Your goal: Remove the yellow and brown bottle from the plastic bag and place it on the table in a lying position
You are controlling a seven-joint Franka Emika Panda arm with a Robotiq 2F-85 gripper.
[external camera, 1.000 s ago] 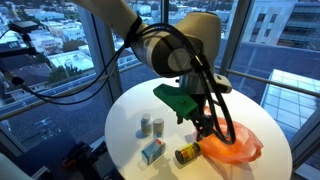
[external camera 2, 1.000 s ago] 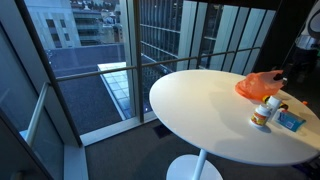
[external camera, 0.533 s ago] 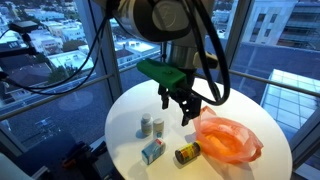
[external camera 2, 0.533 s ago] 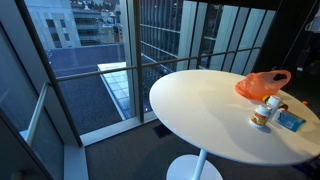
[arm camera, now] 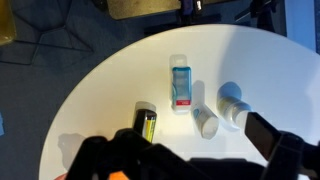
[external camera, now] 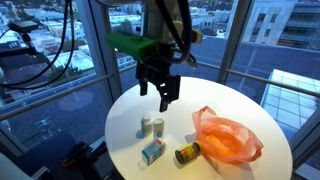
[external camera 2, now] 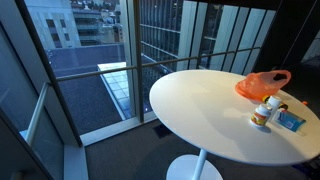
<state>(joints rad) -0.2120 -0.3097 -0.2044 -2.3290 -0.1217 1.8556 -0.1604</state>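
The yellow and brown bottle (external camera: 186, 153) lies on its side on the round white table (external camera: 222, 98), just beside the orange plastic bag (external camera: 230, 140). In the wrist view the bottle (arm camera: 146, 123) lies at the lower middle. My gripper (external camera: 165, 93) hangs open and empty well above the table, up and away from the bag and bottle. In the wrist view its fingers (arm camera: 185, 150) are spread apart with nothing between them. The bag also shows in an exterior view (external camera 2: 262, 84).
Two small white bottles (external camera: 152, 126) and a blue and white box (external camera: 152, 151) stand near the table's edge; they also show in the wrist view (arm camera: 220, 110) (arm camera: 181, 85). Glass walls and a railing surround the table (external camera 2: 200, 100).
My gripper has risen from the bag and moved away across the table, open and empty. The bottle has stayed lying beside the bag.
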